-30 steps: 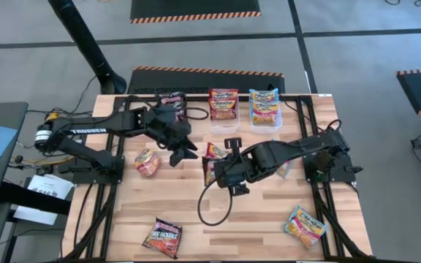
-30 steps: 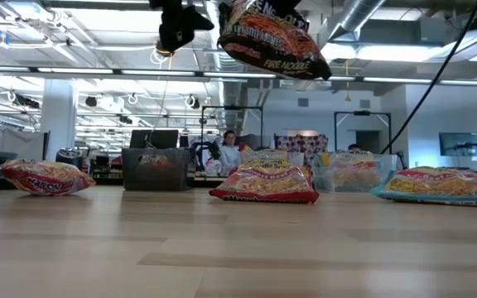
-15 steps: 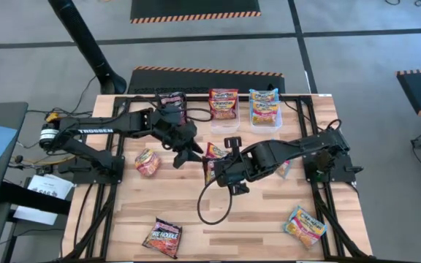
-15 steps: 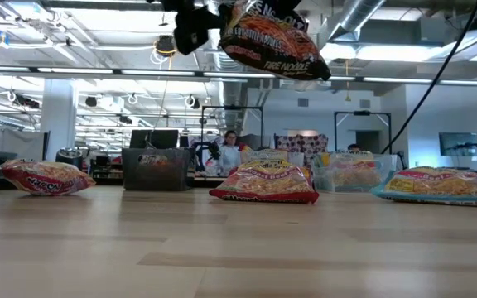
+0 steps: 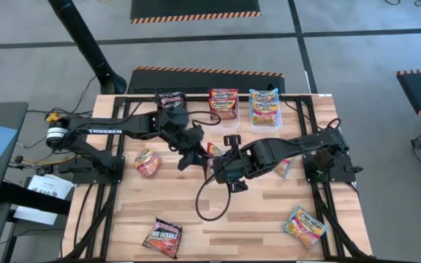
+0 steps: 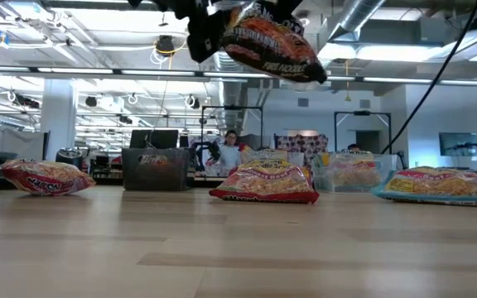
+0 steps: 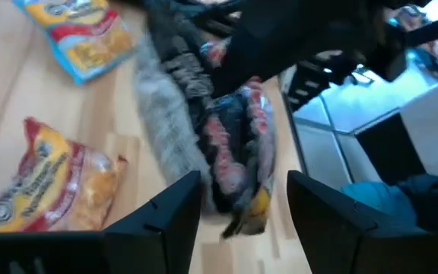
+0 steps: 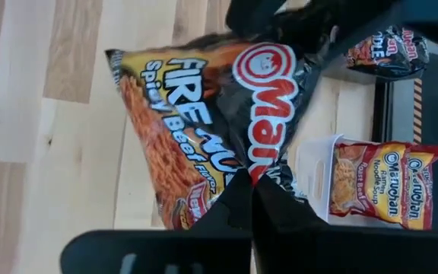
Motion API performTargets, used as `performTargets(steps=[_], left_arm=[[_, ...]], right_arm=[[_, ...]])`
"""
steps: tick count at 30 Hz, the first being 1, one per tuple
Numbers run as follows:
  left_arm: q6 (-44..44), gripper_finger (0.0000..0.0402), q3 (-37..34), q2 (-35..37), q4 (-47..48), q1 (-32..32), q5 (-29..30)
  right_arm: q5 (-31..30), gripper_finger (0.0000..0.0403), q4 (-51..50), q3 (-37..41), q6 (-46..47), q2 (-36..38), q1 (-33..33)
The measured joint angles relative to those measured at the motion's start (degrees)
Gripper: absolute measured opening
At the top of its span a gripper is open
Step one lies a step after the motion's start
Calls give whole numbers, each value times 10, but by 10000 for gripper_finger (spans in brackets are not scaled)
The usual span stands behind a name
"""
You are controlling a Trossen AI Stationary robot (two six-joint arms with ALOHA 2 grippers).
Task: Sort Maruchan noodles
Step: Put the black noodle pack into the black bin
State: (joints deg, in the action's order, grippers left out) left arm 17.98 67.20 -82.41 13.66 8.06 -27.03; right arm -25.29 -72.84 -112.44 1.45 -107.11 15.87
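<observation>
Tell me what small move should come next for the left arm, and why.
Probably ease the left tool forward until its open fingers straddle the dark packet, then close. The right tool is shut on that packet and holds it in the air above the table, and in the left wrist view the packet hangs just beyond the open fingers. It looks like a handover, though I cannot be sure.

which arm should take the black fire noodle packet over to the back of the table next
Left, probably. The right gripper holds the black Fire Noodle packet in the air, and the open left gripper is right beside it, nearer the dark packets at the back.
</observation>
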Motion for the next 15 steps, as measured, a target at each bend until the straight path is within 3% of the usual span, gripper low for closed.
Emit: performTargets(steps=[9, 15], left_arm=[[-23, 176, 0, -8, -14, -1, -11], [-35, 126, 0, -12, -16, -1, -10]], right_arm=[[0, 7, 0, 0, 0, 0, -3], [0, 8, 1, 0, 0, 0, -3]])
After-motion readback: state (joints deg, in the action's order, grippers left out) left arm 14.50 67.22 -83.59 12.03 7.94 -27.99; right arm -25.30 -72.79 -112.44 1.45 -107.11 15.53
